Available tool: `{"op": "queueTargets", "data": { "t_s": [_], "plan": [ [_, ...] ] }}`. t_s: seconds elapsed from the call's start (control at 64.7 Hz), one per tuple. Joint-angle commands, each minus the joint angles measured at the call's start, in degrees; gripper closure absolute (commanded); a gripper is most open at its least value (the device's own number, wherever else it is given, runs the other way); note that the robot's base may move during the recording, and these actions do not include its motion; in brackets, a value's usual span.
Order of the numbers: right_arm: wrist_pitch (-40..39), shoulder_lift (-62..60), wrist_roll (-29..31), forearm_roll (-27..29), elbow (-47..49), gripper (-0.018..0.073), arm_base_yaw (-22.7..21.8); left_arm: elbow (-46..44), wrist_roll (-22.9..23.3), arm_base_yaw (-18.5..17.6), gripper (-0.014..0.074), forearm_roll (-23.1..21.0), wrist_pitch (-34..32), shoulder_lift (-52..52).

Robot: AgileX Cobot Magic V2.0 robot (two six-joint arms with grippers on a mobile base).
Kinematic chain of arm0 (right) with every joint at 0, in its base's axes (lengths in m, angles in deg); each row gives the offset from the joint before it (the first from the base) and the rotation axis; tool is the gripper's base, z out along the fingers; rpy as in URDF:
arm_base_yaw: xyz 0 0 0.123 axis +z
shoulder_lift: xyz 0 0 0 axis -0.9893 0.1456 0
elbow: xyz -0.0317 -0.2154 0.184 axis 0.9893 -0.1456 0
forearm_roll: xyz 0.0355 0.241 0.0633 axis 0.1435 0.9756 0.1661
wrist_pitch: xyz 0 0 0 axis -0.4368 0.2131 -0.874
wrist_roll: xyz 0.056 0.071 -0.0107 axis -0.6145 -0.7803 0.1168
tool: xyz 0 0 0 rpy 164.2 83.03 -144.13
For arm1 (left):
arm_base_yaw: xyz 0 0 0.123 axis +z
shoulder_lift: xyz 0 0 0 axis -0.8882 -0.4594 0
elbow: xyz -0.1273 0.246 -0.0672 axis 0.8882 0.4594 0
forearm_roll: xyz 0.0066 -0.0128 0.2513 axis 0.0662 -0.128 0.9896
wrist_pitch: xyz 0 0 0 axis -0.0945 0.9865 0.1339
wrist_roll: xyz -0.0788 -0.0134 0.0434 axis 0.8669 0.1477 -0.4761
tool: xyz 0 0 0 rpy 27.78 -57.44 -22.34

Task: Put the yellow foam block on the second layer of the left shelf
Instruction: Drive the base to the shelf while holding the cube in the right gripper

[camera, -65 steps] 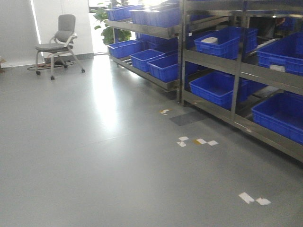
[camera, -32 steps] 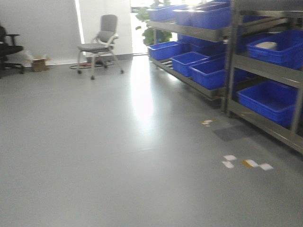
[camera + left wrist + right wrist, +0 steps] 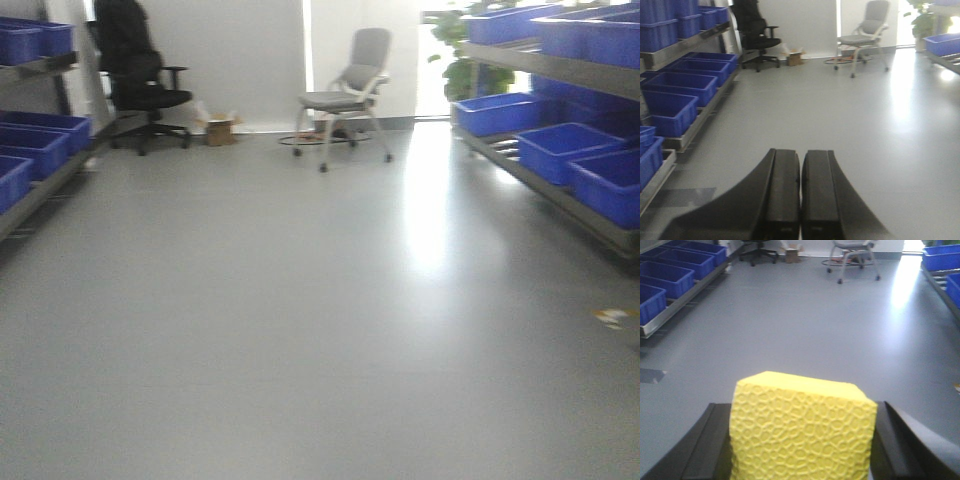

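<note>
- Left shelf [image 3: 40,192], far left: blue crates [image 3: 35,140] on 2 tiers.
- Left hand [image 3: 800,160]: fingers pressed together, holding nothing.
- Black office chair [image 3: 140,80], cardboard box [image 3: 220,128] and grey chair [image 3: 350,95]: along the back wall.
- Right hand [image 3: 802,440]: clamped on the yellow foam block [image 3: 802,425], above the floor.
- Right shelf [image 3: 545,190]: more blue crates.

Grey chair [image 3: 350,92] on castors by the far wall. Black office chair [image 3: 140,85] well to its left, small open cardboard box [image 3: 220,129] between them. Leafy plant [image 3: 466,72] behind blue crates [image 3: 560,150] on right-hand rack [image 3: 545,195]. Glossy grey floor [image 3: 300,330].
</note>
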Motion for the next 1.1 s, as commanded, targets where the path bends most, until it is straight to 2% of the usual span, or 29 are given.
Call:
{"op": "queueTargets", "data": {
  "t_s": [0.0,1.082],
  "plan": [
    [-4.9,1.2,0.4,-0.2,1.6,0.0282,-0.1,1.5,0.2,0.1,0.0460,0.0,-4.9,0.8],
    [-4.9,1.2,0.4,-0.2,1.6,0.0282,-0.1,1.5,0.2,0.1,0.0460,0.0,-4.9,0.8]
  ]
}}
